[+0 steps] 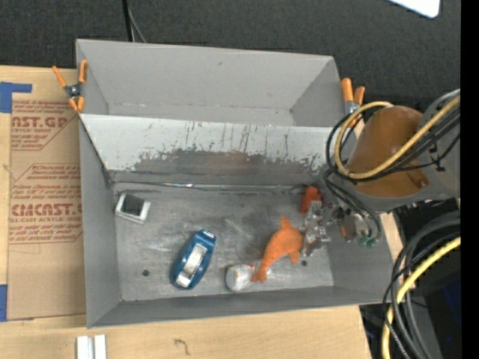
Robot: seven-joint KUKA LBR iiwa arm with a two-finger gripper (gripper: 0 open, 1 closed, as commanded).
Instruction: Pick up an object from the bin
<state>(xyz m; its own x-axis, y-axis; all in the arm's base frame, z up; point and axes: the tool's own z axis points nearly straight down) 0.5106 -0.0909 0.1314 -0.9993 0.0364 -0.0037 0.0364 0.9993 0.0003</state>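
My gripper (313, 234) hangs low at the right side of the bin floor, its metal fingers just to the right of an orange rubbery toy (278, 250) that lies slanted there. The fingertips seem to touch the toy's upper right end; whether they grip it I cannot tell. A small orange-red piece (310, 198) lies just above the gripper, near the back wall. A crumpled silver lump (239, 277) rests at the toy's lower left tip.
A blue and white oblong gadget (193, 259) lies in the front middle of the bin. A small grey square block (132, 208) sits at the left. The arm with its orange cover and yellow cables overhangs the bin's right rim.
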